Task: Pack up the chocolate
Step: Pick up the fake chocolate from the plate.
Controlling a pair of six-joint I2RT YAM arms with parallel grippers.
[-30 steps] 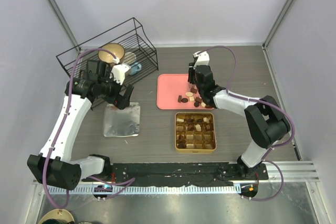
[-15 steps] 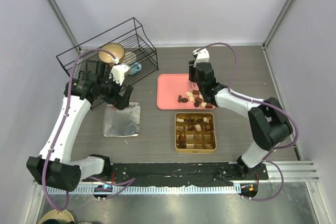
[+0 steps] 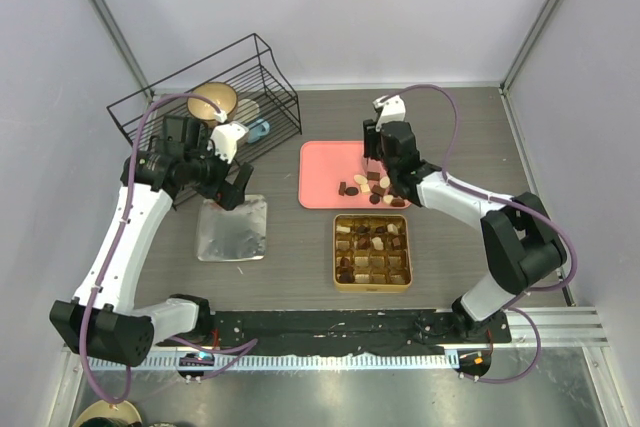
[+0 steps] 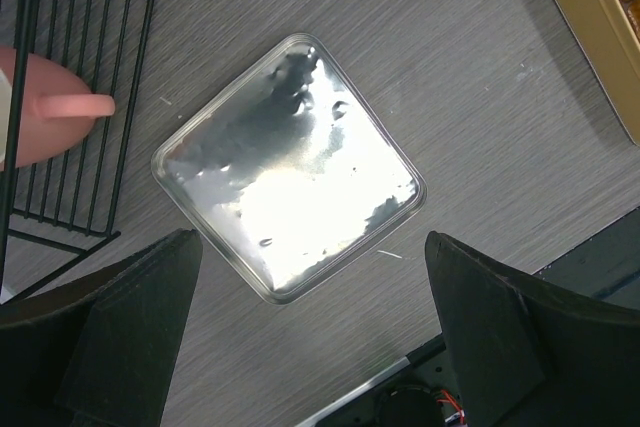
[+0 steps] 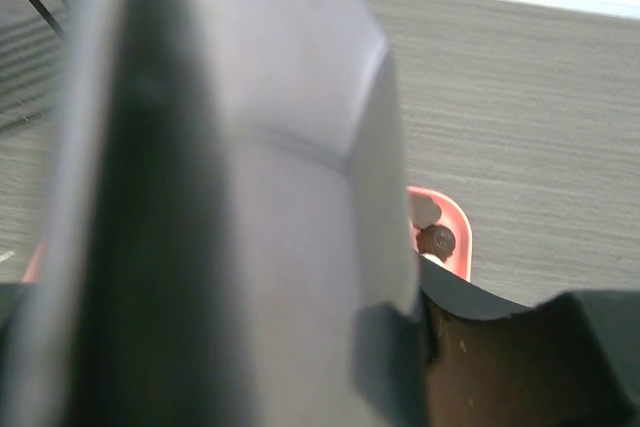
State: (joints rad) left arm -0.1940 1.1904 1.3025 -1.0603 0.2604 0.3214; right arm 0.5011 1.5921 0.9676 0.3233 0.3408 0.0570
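The loose chocolate [image 3: 371, 187] lies in a small cluster on the near half of the pink tray [image 3: 325, 169], dark pieces mixed with a few paler ones. More pieces already sit in the compartments of the gold gridded tin [image 3: 372, 279], which stands on the desk [image 3: 300, 257] just in front of the tray; several of its cells are filled.

The right tool [image 3: 371, 161] hangs over the tray just behind the cluster. Its wrist view is almost filled by a blurred grey object. Past that object a corner of the tray and one round dark piece [image 5: 437, 239] show. A brown patch sits low between the fingers, but I cannot tell whether the tool is spread or pinching anything.

The left tool [image 4: 308, 239] is well apart from the chocolate, above a square silver tray [image 4: 290, 169] that lies flat on the desk to the left of the tin. Its fingers [image 4: 130, 337] are spread wide and grip nothing.

Behind it stands a black wire basket [image 3: 262, 72] with a gold bowl [image 3: 213, 100] inside.
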